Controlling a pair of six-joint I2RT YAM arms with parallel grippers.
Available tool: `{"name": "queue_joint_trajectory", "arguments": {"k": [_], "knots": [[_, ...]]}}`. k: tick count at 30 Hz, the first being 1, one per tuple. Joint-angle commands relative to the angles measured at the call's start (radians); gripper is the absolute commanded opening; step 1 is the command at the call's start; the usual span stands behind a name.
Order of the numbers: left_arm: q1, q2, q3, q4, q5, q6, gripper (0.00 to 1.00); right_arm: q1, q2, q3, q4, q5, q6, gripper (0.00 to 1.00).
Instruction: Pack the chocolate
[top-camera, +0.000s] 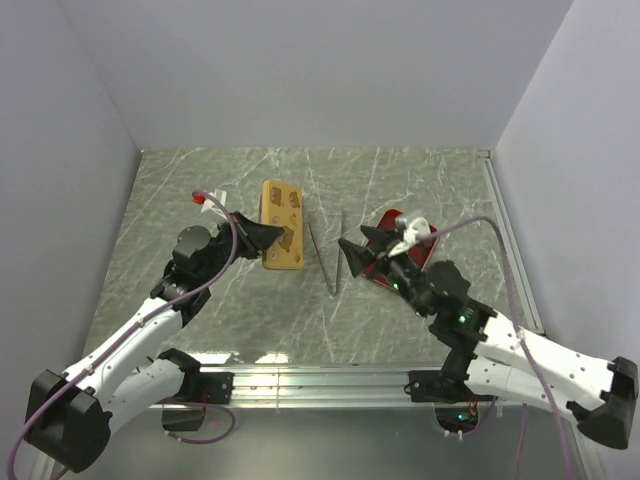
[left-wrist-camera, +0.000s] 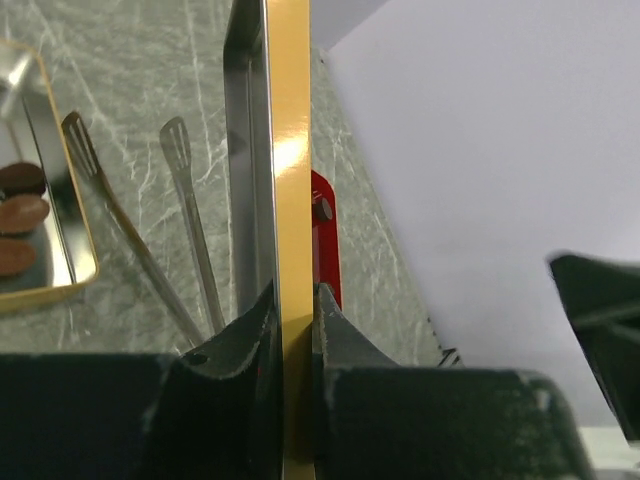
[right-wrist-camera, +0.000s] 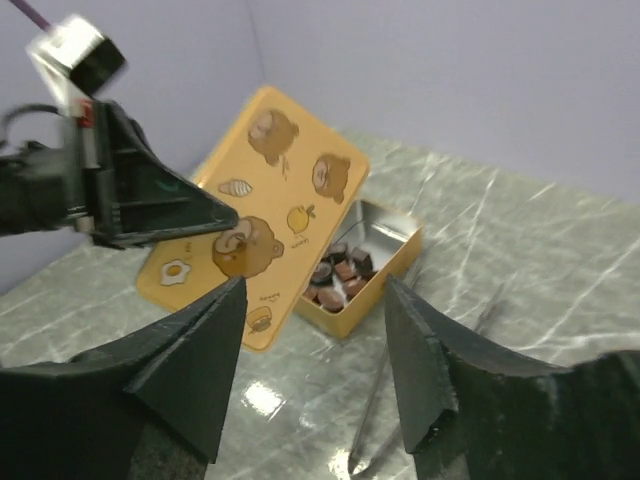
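The chocolate (right-wrist-camera: 342, 270), several small dark and reddish-brown chunks, lies in the open gold tin (right-wrist-camera: 392, 248); some chunks also show in the left wrist view (left-wrist-camera: 22, 212). My left gripper (left-wrist-camera: 292, 300) is shut on the edge of the gold tin lid (left-wrist-camera: 290, 140), which bears printed bears (right-wrist-camera: 268, 205). It holds the lid tilted over the tin (left-wrist-camera: 62, 275). From above, the lid (top-camera: 282, 235) hides most of the tin. My right gripper (right-wrist-camera: 315, 290) is open and empty, to the right of the tin (top-camera: 348, 256).
Metal tongs (top-camera: 326, 255) lie on the marble table between the tin and my right gripper; they also show in both wrist views (left-wrist-camera: 190, 225) (right-wrist-camera: 380, 400). A red square tray (top-camera: 390, 222) sits under my right arm. Walls close the back and sides.
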Motion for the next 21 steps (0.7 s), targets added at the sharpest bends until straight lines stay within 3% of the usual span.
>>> {"name": "queue_joint_trajectory", "arguments": {"k": [1, 7, 11, 15, 21], "knots": [[0.018, -0.029, 0.001, 0.120, 0.079, 0.146, 0.01, -0.153, 0.113, 0.059, -0.012, -0.288, 0.204, 0.62], [0.068, 0.038, -0.005, 0.219, 0.200, 0.195, 0.01, -0.388, 0.305, 0.050, 0.210, -0.718, 0.354, 0.60], [0.105, 0.110, 0.009, 0.281, 0.314, 0.174, 0.01, -0.456, 0.419, 0.040, 0.391, -0.907, 0.428, 0.60], [0.116, 0.156, 0.009, 0.345, 0.386, 0.144, 0.01, -0.470, 0.480, 0.053, 0.507, -0.995, 0.460, 0.60], [0.116, 0.167, -0.004, 0.476, 0.450, 0.051, 0.01, -0.477, 0.544, 0.067, 0.530, -0.999, 0.466, 0.61]]}}
